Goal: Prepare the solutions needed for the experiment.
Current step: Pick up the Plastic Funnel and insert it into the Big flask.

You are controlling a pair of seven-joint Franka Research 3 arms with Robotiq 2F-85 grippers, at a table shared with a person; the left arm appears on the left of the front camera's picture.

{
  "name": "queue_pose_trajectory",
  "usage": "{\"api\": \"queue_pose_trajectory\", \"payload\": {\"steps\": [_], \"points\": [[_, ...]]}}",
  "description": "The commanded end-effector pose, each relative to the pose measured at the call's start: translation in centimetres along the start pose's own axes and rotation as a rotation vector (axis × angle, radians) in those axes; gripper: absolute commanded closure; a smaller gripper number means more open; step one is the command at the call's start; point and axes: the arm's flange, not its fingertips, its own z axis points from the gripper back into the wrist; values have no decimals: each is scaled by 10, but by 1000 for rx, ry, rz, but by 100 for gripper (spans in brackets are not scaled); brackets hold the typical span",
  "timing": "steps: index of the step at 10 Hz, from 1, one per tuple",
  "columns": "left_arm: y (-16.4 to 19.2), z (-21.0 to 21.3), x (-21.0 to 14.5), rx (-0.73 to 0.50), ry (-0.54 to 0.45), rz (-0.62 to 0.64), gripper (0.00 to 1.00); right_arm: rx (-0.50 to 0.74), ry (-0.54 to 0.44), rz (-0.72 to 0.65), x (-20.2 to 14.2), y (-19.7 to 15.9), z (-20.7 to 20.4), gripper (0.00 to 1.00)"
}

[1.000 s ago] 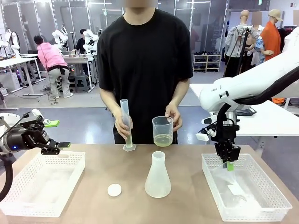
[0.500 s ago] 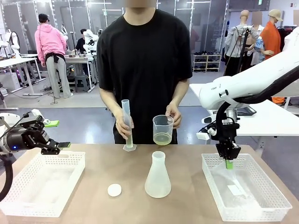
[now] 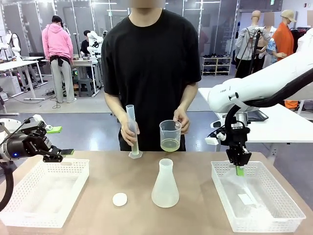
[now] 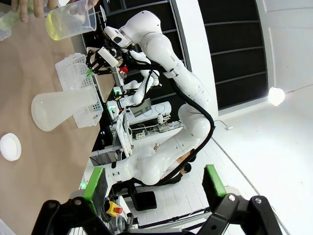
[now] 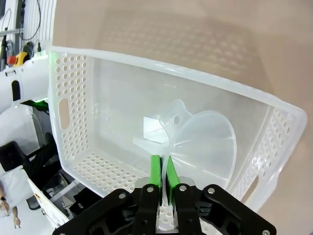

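The solutions (image 3: 170,145) are a shallow pale yellow-green layer in a clear beaker (image 3: 170,135) that the person holds above the table's far edge. The person's other hand steadies a tall measuring cylinder (image 3: 132,128) standing on the table. A frosted conical flask (image 3: 165,184) stands mid-table. My right gripper (image 3: 239,169) hangs over the right basket (image 3: 283,205), shut on the rim of a clear funnel (image 5: 205,139). My left gripper (image 3: 61,141) is open and holds nothing, above the left basket (image 3: 19,205). In the left wrist view the beaker (image 4: 68,22) and the flask (image 4: 58,110) appear beyond the open left gripper (image 4: 154,183).
A small white round cap (image 3: 120,199) lies on the table left of the flask. The two white perforated baskets take up the near left and near right of the table. A small white slip (image 3: 245,198) lies in the right basket. The person stands at the far edge.
My right gripper has tightened on the funnel and risen slightly over the right basket. The person's hands shifted slightly. My left arm has not moved.
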Motion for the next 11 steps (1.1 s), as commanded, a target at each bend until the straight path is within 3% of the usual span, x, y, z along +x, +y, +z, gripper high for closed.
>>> {"api": "queue_pose_trajectory", "payload": {"steps": [1,4,8,11], "points": [[-3,-1,0,-8,-8,-5,0,-46,16,-95,11,25,24,100],[-3,-1,0,-8,-8,-5,0,-194,42,-145,32,71,62,100],[-3,-1,0,-8,-8,-5,0,-511,25,-208,58,150,107,100],[-3,-1,0,-8,-8,-5,0,-570,-8,-209,68,180,112,100]]}}
